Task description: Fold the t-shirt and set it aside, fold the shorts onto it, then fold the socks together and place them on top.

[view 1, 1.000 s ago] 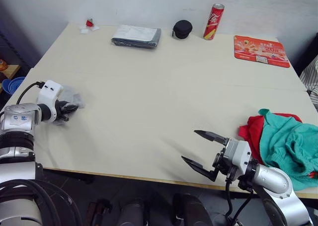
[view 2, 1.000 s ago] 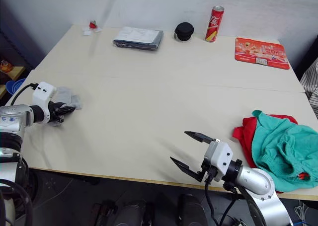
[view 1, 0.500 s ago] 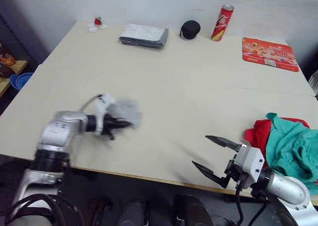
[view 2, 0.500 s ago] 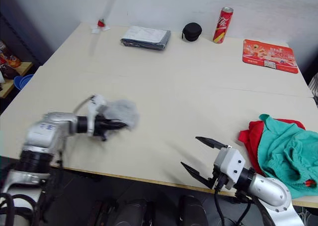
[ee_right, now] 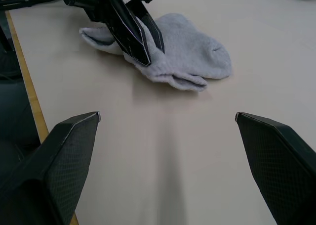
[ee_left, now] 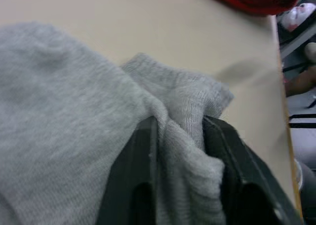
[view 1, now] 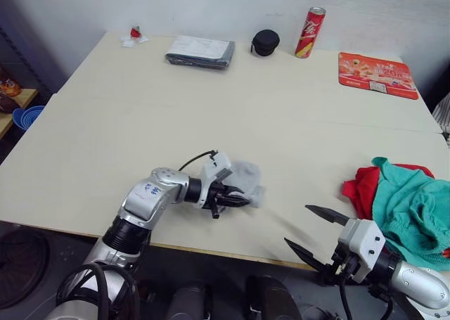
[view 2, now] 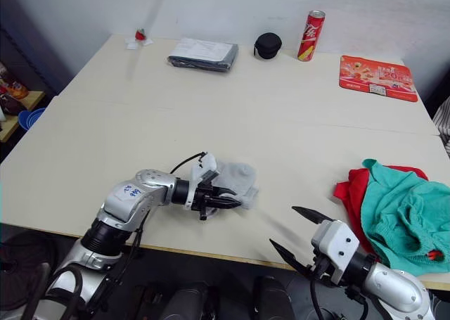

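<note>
The left gripper point(view 1: 238, 199) lies low over the near middle of the worktop point(view 1: 232, 109), its fingers point(ee_left: 143, 151) clenched on a fold of the socks point(view 1: 245, 180). In the left wrist view the grey knit is pinched between both black fingers, with a ribbed cuff bunched above them. The socks rest on the worktop as a small flattened bundle, long axis running roughly from 8 o'clock to 2 o'clock in the head view; which end is toe and which is cuff cannot be told from there.

The right gripper point(view 1: 315, 237) hovers at the near edge, at about 4 o'clock from the socks, its fingers spread wide and released, holding nothing. It is near the socks but apart from them.

At 3 o'clock on the worktop the shorts point(view 1: 411, 211) lie crumpled on top of the t-shirt point(view 1: 360, 188), whose red cloth shows at the left of the heap.

Along the far edge, around 12 o'clock, stand a folded grey packet point(view 1: 199, 51), a black round pouch point(view 1: 265, 42), a red can point(view 1: 308, 32) upright, and a red mat point(view 1: 376, 74).
</note>
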You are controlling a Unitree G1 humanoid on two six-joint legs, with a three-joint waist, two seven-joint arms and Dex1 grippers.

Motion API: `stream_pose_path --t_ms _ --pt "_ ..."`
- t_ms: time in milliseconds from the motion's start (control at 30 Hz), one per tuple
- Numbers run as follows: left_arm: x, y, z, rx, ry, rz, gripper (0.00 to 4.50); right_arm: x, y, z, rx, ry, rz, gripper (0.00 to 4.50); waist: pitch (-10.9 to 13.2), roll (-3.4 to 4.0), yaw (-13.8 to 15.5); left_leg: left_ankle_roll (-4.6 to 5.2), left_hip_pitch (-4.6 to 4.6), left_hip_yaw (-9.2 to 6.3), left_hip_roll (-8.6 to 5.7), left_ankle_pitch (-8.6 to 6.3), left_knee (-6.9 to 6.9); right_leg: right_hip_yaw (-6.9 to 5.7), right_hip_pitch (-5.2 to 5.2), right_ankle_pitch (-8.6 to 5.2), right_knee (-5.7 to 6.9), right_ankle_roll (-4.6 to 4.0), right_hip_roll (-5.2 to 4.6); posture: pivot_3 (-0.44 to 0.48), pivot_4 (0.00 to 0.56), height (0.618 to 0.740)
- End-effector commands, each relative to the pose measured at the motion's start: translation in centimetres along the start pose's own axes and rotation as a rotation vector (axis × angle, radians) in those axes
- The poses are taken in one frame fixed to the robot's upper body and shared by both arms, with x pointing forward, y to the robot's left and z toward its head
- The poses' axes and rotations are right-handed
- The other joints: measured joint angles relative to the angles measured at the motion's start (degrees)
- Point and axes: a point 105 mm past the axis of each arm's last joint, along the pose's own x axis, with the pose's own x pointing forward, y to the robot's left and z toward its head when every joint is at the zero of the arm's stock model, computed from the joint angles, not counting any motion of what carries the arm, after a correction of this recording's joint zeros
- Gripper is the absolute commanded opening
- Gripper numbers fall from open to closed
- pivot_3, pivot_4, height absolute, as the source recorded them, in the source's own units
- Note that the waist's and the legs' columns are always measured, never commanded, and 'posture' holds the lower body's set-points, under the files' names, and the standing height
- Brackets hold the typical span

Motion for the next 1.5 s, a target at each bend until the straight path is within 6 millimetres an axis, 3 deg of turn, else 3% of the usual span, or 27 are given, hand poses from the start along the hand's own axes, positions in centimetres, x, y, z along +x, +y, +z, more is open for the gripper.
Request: stream_pose_path --t_ms 33,133,233,300,400,467,633,733,933,1033,1133,1367,1500 --pt "-1.7 -2.4 2.6 0.096 -0.124 -0.171 2.76 -0.2 0.0 0.9 0.001 -0.008 -0.008 4.50 0.00 0.00 -0.11 0.00 0.00 -0.01 0.00 0.00 0.00 0.00 0.00 -0.01 0.00 -0.01 0.00 0.000 0.150 0.740" --pt "-4.1 -2.4 3.0 0.148 -0.173 -0.205 3.63 0.3 0.3 1.2 0.006 -0.011 0.019 4.50 0.00 0.01 -0.27 -0.03 0.02 -0.01 0.02 0.01 0.00 0.00 0.00 -0.02 0.00 -0.04 0.00 0.000 0.150 0.740" --pt "-6.6 -1.2 3.2 0.256 -0.196 -0.163 3.63 1.6 0.9 1.4 -0.013 -0.016 0.066 4.50 -0.01 0.03 -0.52 -0.05 0.04 -0.01 0.02 0.03 0.00 0.00 0.00 -0.03 0.01 -0.05 0.00 0.000 0.150 0.740" --pt "-8.2 0.7 3.4 0.355 -0.196 -0.074 3.63 2.9 1.3 1.1 -0.029 -0.002 0.097 4.50 -0.01 0.04 -0.48 -0.05 0.06 -0.01 0.02 0.03 0.00 0.00 0.00 -0.03 0.00 -0.05 -0.01 0.000 0.150 0.740" --pt "-10.2 4.2 1.5 0.540 -0.040 0.038 3.63 5.2 1.1 0.2 -0.086 0.032 0.093 4.50 0.00 0.03 -0.32 -0.05 0.04 -0.03 0.01 0.03 0.00 -0.05 -0.01 -0.03 0.00 -0.06 -0.01 0.000 0.150 0.740" --pt "-10.9 5.9 0.3 0.603 0.052 0.070 3.63 6.3 0.8 -0.7 -0.108 0.069 0.091 4.50 0.00 0.03 -0.24 -0.05 -0.04 0.01 -0.01 0.02 0.00 -0.07 -0.10 -0.03 -0.01 -0.06 -0.02 0.000 0.150 0.740" --pt "-10.3 7.7 -0.1 0.664 0.106 0.055 3.63 7.7 0.8 -1.8 -0.146 0.117 0.133 4.50 -0.02 -0.01 0.16 0.05 -0.70 -0.14 -0.03 0.02 0.12 -0.43 -0.46 -0.01 0.05 -0.03 -0.01 0.000 0.150 0.740" --pt "-9.1 8.1 0.2 0.692 0.109 0.035 3.70 8.5 0.6 -2.2 -0.162 0.125 0.140 3.90 -0.04 -0.09 0.02 0.17 -1.06 -0.09 -0.11 0.04 0.28 -0.72 -0.69 0.05 0.09 0.07 -0.01 0.000 0.150 0.740" --pt "-7.6 8.4 0.0 0.709 0.145 0.011 3.70 9.1 0.4 -2.0 -0.179 0.113 0.138 1.89 -0.04 -0.10 -0.42 0.25 -1.01 -0.05 -0.10 0.06 0.50 -0.91 -0.66 0.08 0.32 0.12 -0.03 0.000 0.150 0.740" --pt "-7.1 8.7 -0.4 0.685 0.160 0.016 3.10 9.1 0.3 -2.1 -0.177 0.118 0.135 0.86 -0.04 -0.11 -0.57 0.25 -1.01 -0.07 -0.08 0.06 0.57 -0.82 -0.65 0.08 0.39 0.12 -0.05 0.000 0.150 0.740" --pt "-6.7 8.8 -0.8 0.666 0.181 0.007 2.18 8.9 0.0 -2.2 -0.179 0.123 0.136 0.00 -0.06 -0.13 -0.54 0.26 -1.01 -0.13 -0.07 0.06 0.59 -0.73 -0.62 0.08 0.38 0.12 -0.07 0.000 0.150 0.740" --pt "-7.3 7.7 -2.8 0.612 0.164 -0.056 0.03 8.2 -0.9 -2.4 -0.250 0.125 0.252 0.00 -0.06 -0.14 -0.79 0.39 -0.92 -0.19 -0.07 -0.02 0.76 -0.75 -0.38 0.08 0.36 0.13 -0.12 0.000 0.150 0.740" --pt "-8.4 6.2 -4.2 0.601 0.138 -0.078 0.03 7.6 -2.2 -2.4 -0.274 0.099 0.360 0.00 -0.06 -0.13 -1.62 0.38 -0.78 -0.28 -0.04 -0.06 0.74 -0.79 -0.20 0.08 0.29 0.13 -0.14 0.000 0.150 0.740"
